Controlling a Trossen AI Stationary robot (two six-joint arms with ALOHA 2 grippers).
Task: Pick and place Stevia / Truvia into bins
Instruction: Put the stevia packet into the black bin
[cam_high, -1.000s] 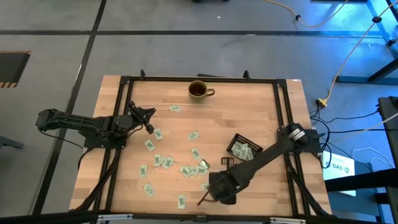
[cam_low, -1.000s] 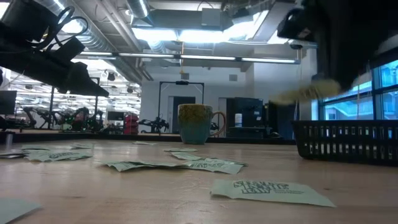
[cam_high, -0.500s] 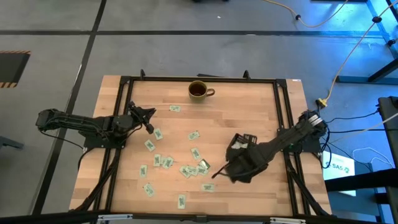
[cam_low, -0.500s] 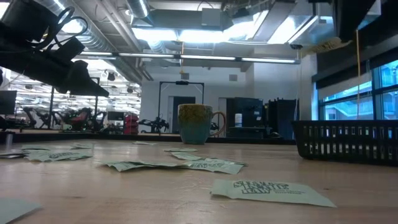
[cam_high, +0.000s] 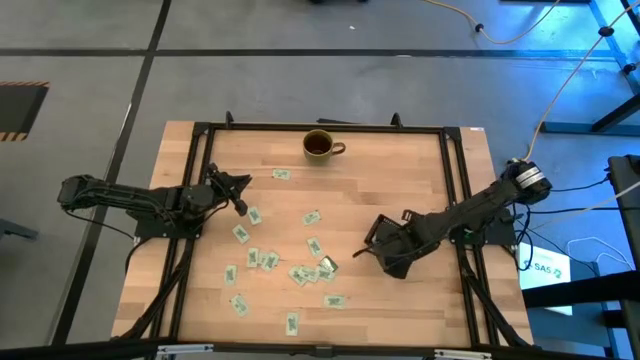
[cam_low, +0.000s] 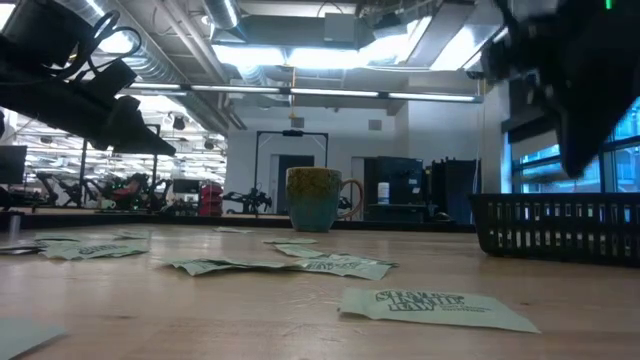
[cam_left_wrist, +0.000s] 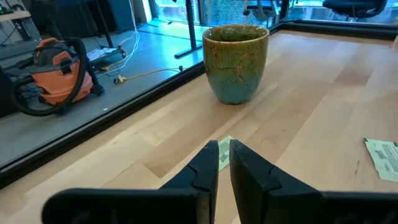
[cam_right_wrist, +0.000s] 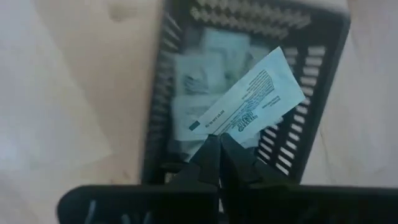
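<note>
flat paper sachet (cam_right_wrist: 249, 102) over slotted black tray (cam_right_wrist: 323, 74)

You see pale green sachets (cam_high: 300, 272) scattered centre-frame; one sachet (cam_right_wrist: 249, 104) hangs above the black bin (cam_right_wrist: 323, 93).

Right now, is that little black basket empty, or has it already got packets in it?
Not empty. The right wrist view shows several sachets lying inside the black tray, and the right gripper holds another above it.
</note>
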